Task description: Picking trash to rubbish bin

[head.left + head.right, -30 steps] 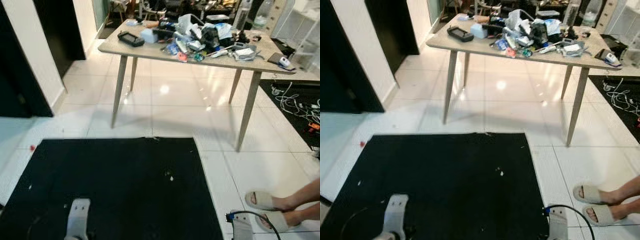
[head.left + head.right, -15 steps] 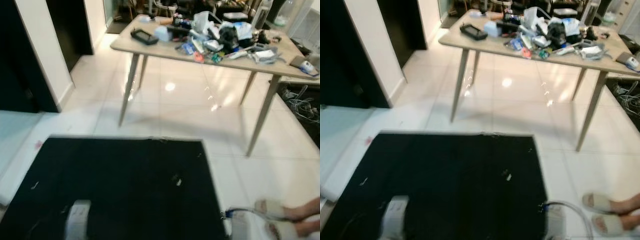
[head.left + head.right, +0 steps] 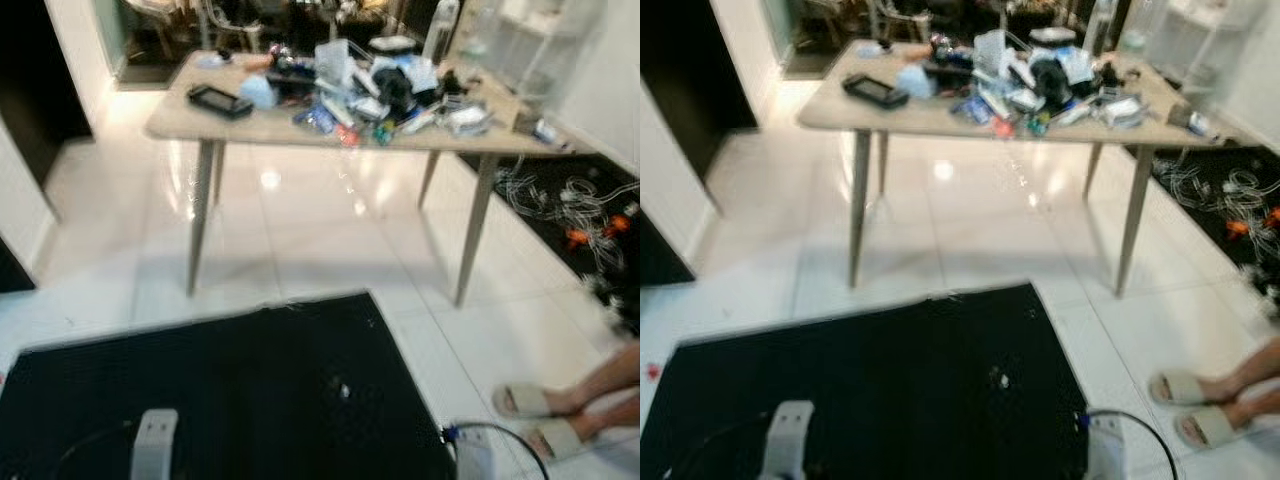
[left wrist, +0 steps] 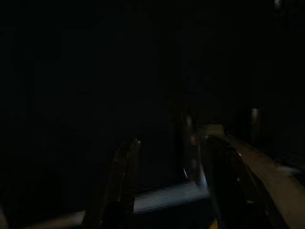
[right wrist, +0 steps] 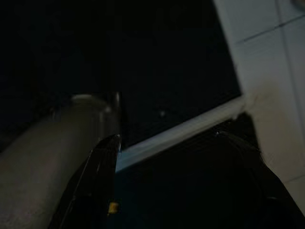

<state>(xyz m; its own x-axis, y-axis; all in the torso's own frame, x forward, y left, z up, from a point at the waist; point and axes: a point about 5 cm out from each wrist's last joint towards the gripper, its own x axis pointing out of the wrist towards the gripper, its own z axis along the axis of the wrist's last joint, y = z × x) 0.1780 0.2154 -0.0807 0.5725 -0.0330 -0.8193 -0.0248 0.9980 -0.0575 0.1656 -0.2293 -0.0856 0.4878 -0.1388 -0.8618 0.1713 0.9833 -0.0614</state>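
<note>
In the dark left wrist view the left gripper (image 4: pixel 167 167) shows two black fingers (image 4: pixel 125 176) standing apart with nothing between them; in the right wrist view the right gripper (image 5: pixel 186 176) likewise has its fingers (image 5: pixel 97 181) spread and released, over the edge where black mat meets white tile. In the head views both silver arms hang low at the bottom of the frame, the left arm (image 3: pixel 153 445) at lower left over the mat and the right arm (image 3: pixel 473 458) at lower right with a black cable looping beside it. The large black floor mat (image 3: pixel 870 380) fills the lower half of the frame, with a small pale scrap of trash (image 3: pixel 1003 380) lying on it right of centre. Beyond it, across glossy white floor tiles (image 3: pixel 970 225), a light wooden table (image 3: pixel 890 118) on slanted legs stands in the upper part of the frame, heaped with mixed clutter (image 3: pixel 1040 85). A person's feet in pale sandals (image 3: pixel 1200 405) rest at lower right, and tangled cables (image 3: pixel 560 195) lie at the right edge. The view is somewhat blurred.
</note>
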